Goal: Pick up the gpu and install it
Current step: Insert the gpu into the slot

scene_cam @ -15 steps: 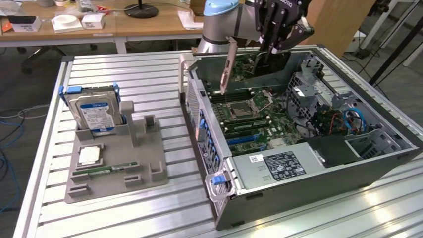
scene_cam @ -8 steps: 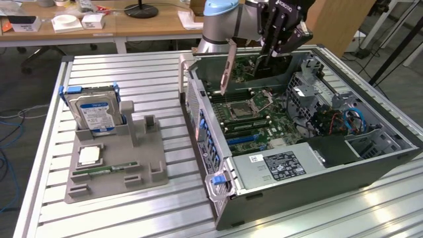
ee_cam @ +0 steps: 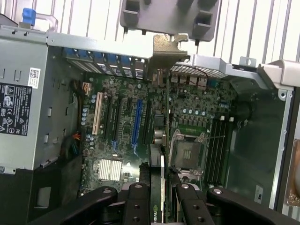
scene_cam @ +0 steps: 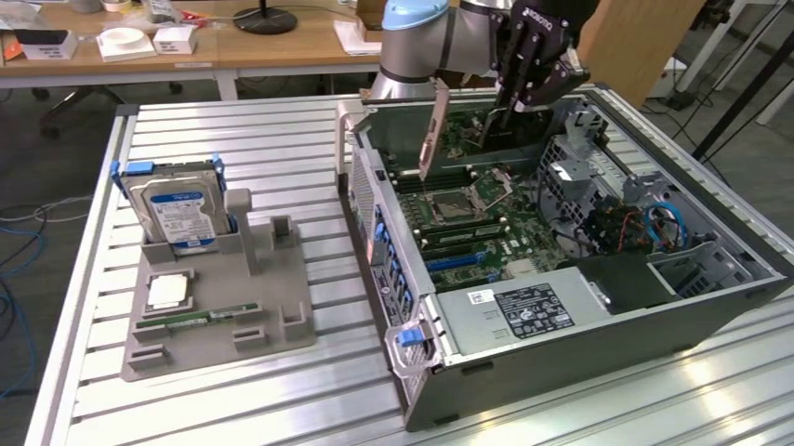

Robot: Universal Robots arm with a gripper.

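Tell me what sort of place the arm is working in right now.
Probably a lab or office workshop: an aluminium slotted table holds an opened computer case, a grey parts fixture stands beside it, and wooden desks stand behind.

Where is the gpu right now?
In the exterior view the gpu hangs edge-on from the gripper, above the motherboard inside the open case, toward the case's far end, bracket end pointing left.

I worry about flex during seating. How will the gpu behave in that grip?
Probably stiff: the gpu hangs edge-on from the gripper without sagging. Likely light, since a hold at one end keeps it level. Its bare board and thin metal bracket look fragile against the open computer case.
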